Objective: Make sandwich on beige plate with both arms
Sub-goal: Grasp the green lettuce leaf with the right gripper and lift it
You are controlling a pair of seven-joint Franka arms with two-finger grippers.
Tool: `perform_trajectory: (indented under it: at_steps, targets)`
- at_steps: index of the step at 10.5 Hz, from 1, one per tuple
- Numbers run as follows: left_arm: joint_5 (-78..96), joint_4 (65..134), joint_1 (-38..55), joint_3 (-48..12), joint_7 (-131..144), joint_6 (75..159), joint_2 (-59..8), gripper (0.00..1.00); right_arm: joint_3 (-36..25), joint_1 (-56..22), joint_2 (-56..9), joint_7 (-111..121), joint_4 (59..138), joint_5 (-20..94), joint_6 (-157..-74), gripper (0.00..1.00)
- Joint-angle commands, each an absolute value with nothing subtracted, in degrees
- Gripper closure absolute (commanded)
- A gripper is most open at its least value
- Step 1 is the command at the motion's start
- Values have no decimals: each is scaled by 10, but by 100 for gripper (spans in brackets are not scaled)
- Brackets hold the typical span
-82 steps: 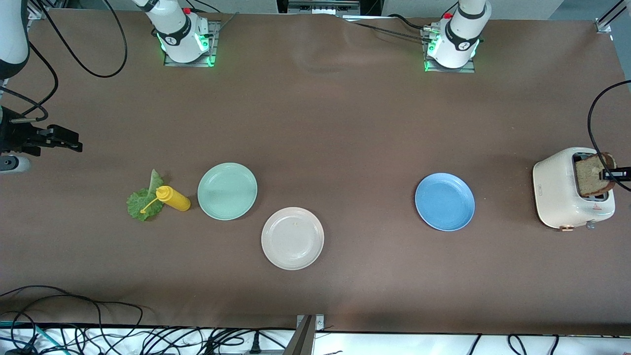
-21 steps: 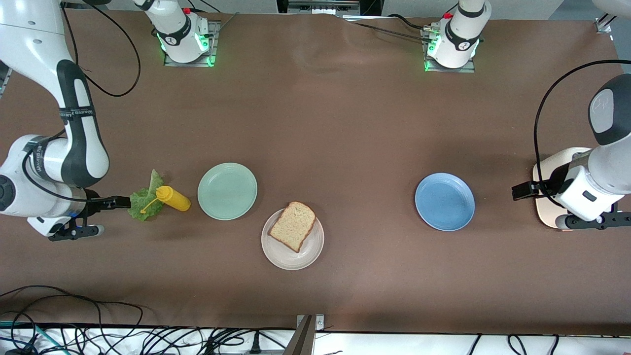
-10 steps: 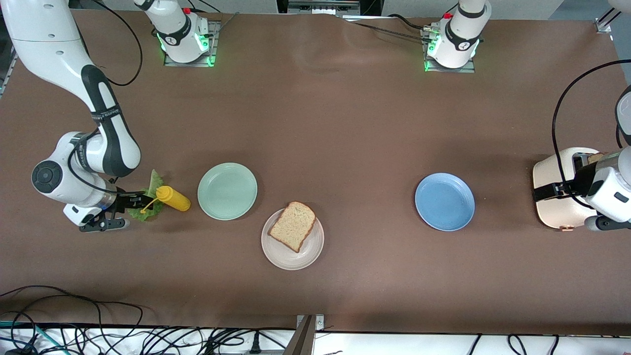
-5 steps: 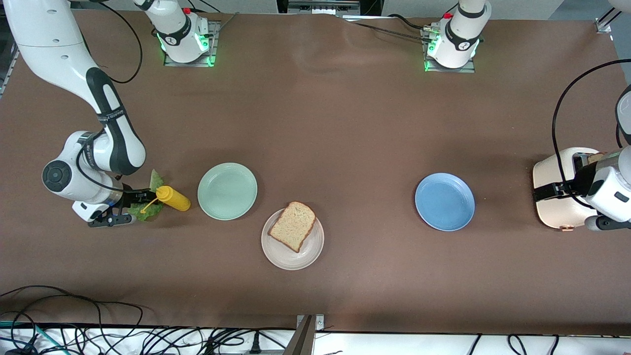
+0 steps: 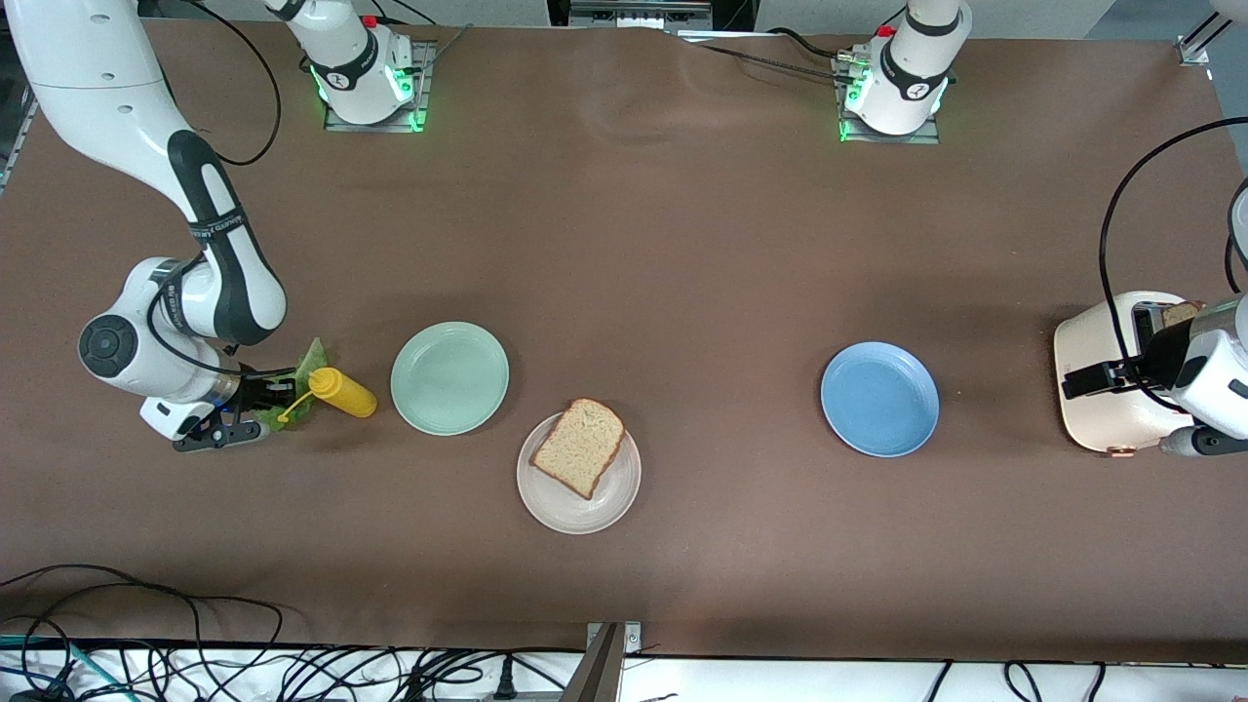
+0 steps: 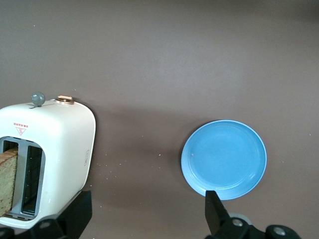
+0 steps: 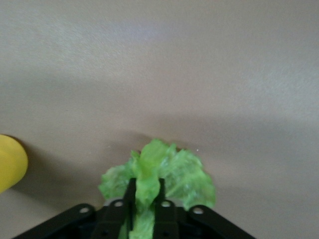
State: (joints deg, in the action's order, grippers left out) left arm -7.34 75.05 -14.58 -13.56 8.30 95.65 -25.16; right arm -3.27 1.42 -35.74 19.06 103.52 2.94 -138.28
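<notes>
Lettuce leaf (image 7: 158, 175) beside mustard bottle (image 5: 343, 392): right end effector (image 7: 145, 196) is pinching it; left end effector (image 6: 147, 219) is hovering spread wide over toaster (image 6: 47, 149).

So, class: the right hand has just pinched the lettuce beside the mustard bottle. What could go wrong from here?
1. The right hand grips only a narrow fold of the lettuce leaf, so the leaf may tear or slip when lifted.
2. The yellow mustard bottle lies against the leaf; lifting could drag or roll it toward the mint-green plate.
3. The left hand hangs open over the toaster; a poor approach could miss the bread slice.
</notes>
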Motion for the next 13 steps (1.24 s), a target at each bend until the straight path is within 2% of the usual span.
perform_trajectory:
  at_steps: [1,4,7,10,13]
  targets:
    - [-85,754,-149,-143,74,958,-245,0,-30,19,-303,226,1044,37,-1327,100]
    - [-86,754,-150,-143,73,958,-246,0,-30,18,-252,234,1043,35,-1265,100]
    - [-86,754,-150,-143,73,959,-247,0,-31,19,-199,232,1034,32,-1167,100]
    - [-86,754,-149,-143,73,959,-248,0,-30,18,-187,222,950,28,-1038,100]
    - [-86,754,-143,-143,74,959,-250,0,-27,-23,-200,107,880,26,-972,100]
